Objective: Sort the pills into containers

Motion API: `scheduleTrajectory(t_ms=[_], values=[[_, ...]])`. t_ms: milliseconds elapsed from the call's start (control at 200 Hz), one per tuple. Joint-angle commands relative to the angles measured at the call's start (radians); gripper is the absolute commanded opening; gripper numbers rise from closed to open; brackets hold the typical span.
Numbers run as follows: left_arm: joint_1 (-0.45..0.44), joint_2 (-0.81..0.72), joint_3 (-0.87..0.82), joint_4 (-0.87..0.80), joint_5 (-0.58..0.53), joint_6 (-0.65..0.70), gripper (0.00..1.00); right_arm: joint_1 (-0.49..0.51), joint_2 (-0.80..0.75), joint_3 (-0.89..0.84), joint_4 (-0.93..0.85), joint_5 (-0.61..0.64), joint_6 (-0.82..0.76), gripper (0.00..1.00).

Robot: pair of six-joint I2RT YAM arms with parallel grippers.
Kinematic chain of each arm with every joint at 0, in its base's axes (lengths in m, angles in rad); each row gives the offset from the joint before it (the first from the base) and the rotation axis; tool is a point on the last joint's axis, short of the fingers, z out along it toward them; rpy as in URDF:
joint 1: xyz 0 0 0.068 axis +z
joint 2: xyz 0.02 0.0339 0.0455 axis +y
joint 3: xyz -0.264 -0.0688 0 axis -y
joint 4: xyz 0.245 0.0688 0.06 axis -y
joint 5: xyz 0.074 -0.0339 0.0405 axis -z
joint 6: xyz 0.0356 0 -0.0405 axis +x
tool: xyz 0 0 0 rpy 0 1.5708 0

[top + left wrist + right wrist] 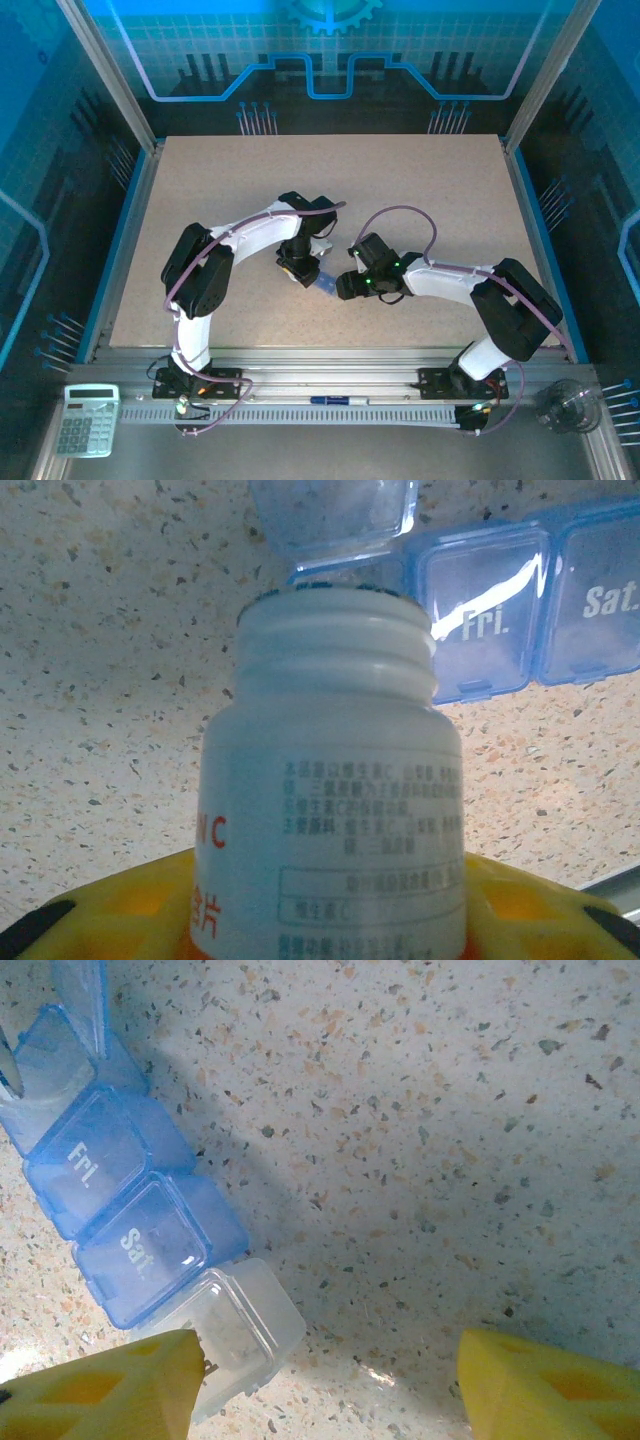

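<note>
Right wrist: pill box [120, 1220] beside fingers [110, 1390]

left arm [250, 230]: showing white link shells, black rounded joints
right arm [440, 280]: showing the same white shells, black joints
lights [372, 283]: glowing green on right wrist
cables [402, 209]: purple, thin, looping off both arms
bases [195, 380]: black, sitting at tabletop's near edge
left fingers [100, 915]: yellow plastic, showing black slots
right fingers [110, 1385]: yellow, wedge-shaped, showing moulded recesses

Speckled beige table [400, 180]; blue pill box [115, 1210] lying flat on it
</note>
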Motion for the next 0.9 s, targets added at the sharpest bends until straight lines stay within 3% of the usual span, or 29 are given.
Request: scheduleTrajectory(t_ms=[0,896], values=[[0.003,-0.001,0.005,-0.038,-0.019,0.015,0.00,0.021,0.022,-0.027,-0.037,0.011,0.009,0.70],[-0.004,-0.002,-0.015,-0.022,0.009,0.008,0.00,0.025,0.038,-0.027,-0.026,0.006,0.013,0.70]])
